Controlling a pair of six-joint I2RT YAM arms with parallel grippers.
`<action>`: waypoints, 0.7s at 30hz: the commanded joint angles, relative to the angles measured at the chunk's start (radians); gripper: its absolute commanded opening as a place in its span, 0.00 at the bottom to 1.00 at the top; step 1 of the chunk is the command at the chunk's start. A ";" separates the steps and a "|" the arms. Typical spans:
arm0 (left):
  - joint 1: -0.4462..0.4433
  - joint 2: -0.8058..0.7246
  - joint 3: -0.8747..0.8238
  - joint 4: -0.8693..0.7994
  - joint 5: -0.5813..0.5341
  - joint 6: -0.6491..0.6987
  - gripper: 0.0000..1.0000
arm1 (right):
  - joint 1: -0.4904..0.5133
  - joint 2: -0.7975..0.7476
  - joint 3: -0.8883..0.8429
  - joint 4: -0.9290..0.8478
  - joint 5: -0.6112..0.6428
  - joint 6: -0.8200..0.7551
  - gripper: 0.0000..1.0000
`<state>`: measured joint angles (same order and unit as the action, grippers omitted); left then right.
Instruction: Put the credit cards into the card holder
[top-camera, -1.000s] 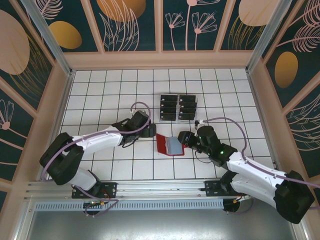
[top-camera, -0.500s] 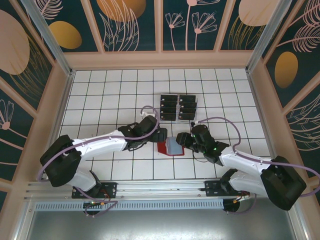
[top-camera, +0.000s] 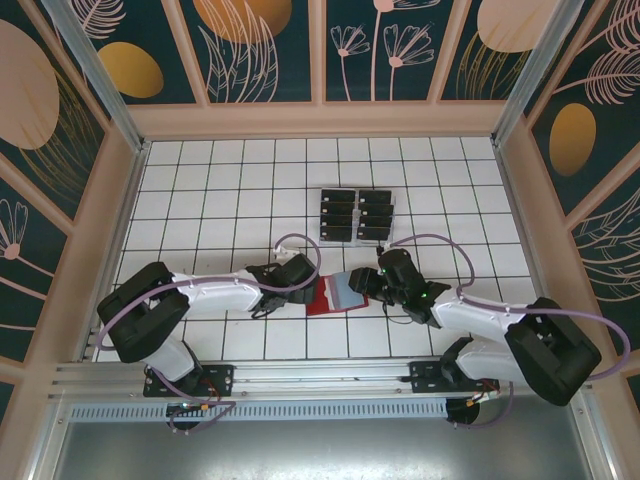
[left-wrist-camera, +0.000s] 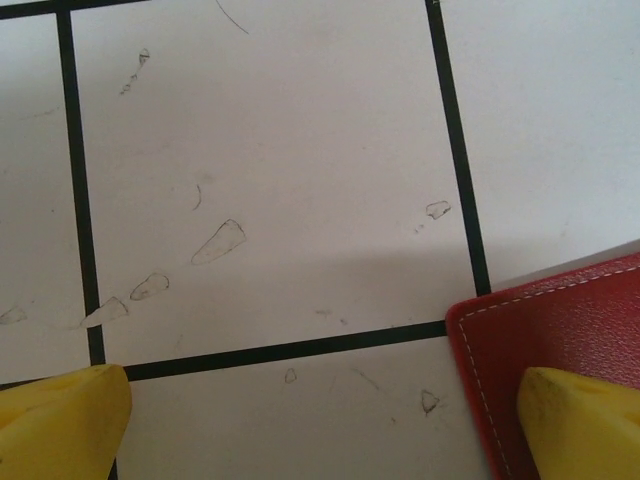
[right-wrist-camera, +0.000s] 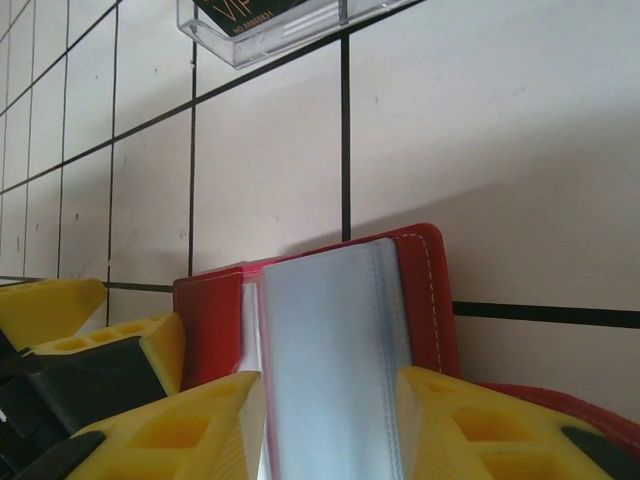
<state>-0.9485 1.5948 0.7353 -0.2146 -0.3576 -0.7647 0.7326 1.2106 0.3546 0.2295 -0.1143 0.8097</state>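
At the near centre of the table (top-camera: 200, 180), the left gripper (left-wrist-camera: 320, 425), lowered toward the near side since a second ago, hangs spread wide, one finger (left-wrist-camera: 585, 420) over a corner of the red card holder (top-camera: 335, 293). The right gripper (right-wrist-camera: 325, 425) hovers part open over its grey-blue pockets (right-wrist-camera: 325, 330). Beyond, black credit cards (top-camera: 356, 214) stand in a clear tray (right-wrist-camera: 250, 45), one lettered "VIP".

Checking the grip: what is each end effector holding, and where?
Right end effector holds nothing, part open over the card holder's inner pockets; left end effector holds nothing.
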 joint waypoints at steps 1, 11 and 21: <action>-0.003 0.022 -0.014 0.023 -0.034 -0.013 0.99 | -0.006 0.028 0.011 0.049 -0.021 -0.018 0.39; -0.003 0.062 -0.025 0.071 -0.047 0.001 0.98 | -0.004 0.077 0.014 0.071 -0.033 -0.015 0.38; -0.003 0.074 -0.025 0.091 -0.042 0.007 0.99 | -0.002 0.121 0.020 0.093 -0.050 -0.014 0.43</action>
<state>-0.9493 1.6325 0.7269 -0.1150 -0.3946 -0.7643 0.7326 1.3121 0.3546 0.2890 -0.1486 0.8097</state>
